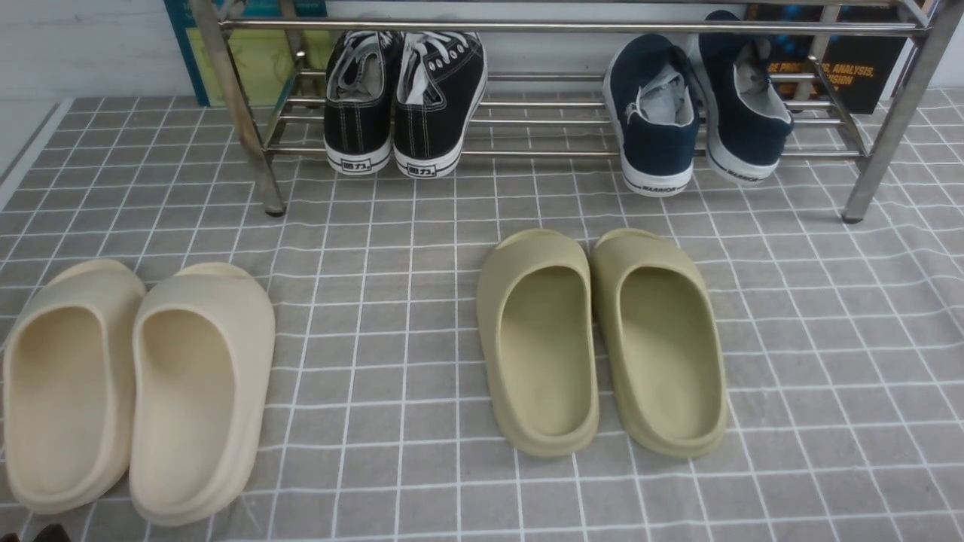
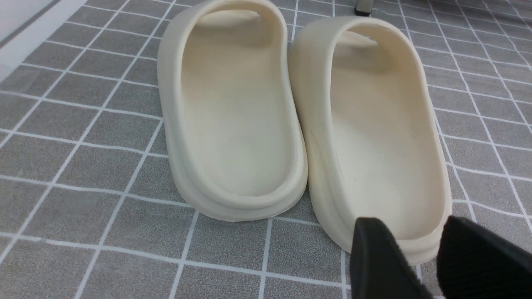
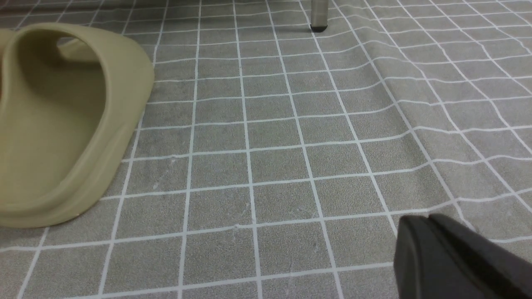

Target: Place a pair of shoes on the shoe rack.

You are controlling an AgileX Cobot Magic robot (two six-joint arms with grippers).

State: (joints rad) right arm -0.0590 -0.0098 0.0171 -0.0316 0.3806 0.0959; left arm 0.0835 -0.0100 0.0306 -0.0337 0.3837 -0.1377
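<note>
The pair of shoes, both navy-blue with white soles, rests on the lower bars of the shoe rack [image 1: 565, 26] at its right end. One shoe [image 1: 655, 120] has its heel hanging over the front bar, and the other shoe [image 1: 742, 105] is beside it. My left gripper [image 2: 413, 222] is open just behind the heel of a cream slide [image 2: 386, 137], with nothing between its fingers. My right gripper [image 3: 424, 218] hangs low over bare cloth with its fingers pressed together and holds nothing. Only my left gripper's fingertips show in the front view.
Black lace-up sneakers [image 1: 403, 98] sit on the rack's left part. Two cream slides [image 1: 139, 384] lie at the front left and two olive slides [image 1: 602, 339] in the middle of the grey checked cloth [image 1: 392, 316]. A rack leg [image 3: 319, 16] stands ahead of the right gripper.
</note>
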